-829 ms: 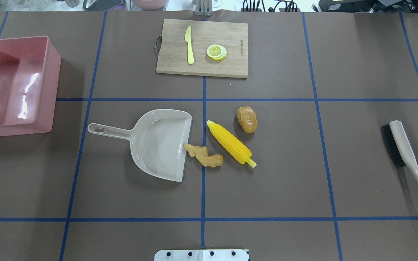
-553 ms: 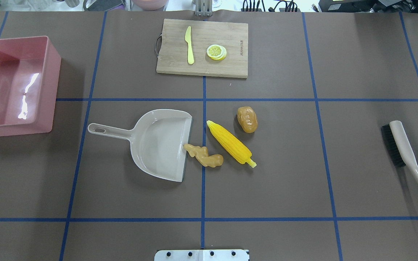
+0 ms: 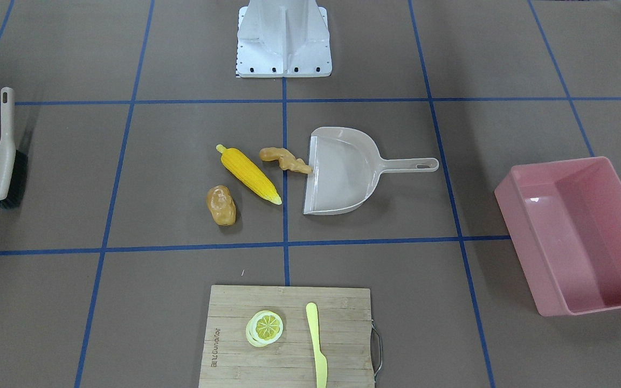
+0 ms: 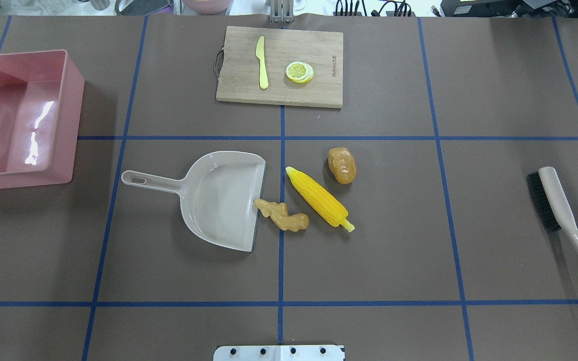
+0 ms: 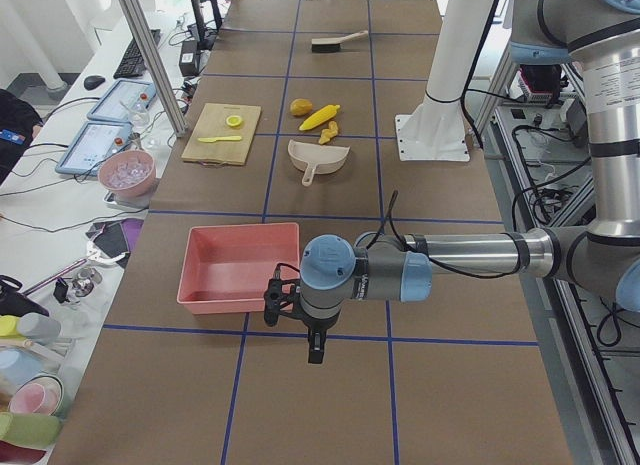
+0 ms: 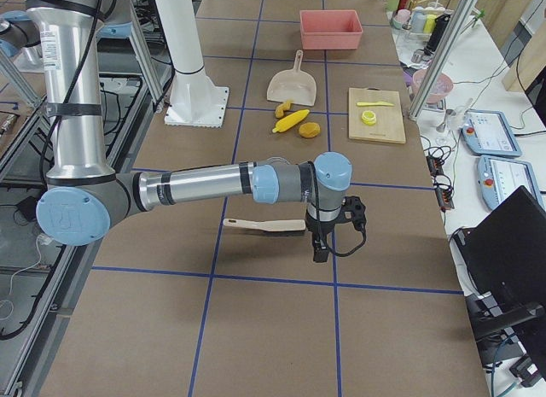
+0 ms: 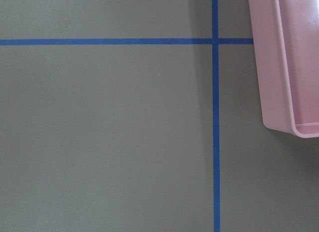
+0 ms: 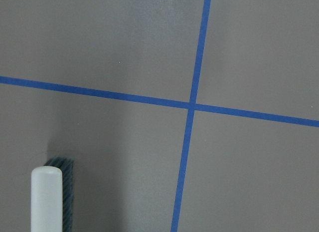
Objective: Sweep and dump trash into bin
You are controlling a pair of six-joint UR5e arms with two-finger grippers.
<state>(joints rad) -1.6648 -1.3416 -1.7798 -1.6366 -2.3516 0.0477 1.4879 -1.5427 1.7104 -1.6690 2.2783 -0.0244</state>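
The yellow corn cob, the knobbly tan ginger root and the small brown potato lie on the table just right of the beige dustpan. The ginger touches the dustpan's open lip. The pink bin stands empty at the far left. My left gripper hangs over the table beside the bin and shows only in the exterior left view. My right gripper hangs next to the brush and shows only in the exterior right view. Both are open.
A wooden cutting board at the back holds a yellow knife and a lemon slice. The brush lies at the far right. The bin's corner shows in the left wrist view, the brush's end in the right wrist view.
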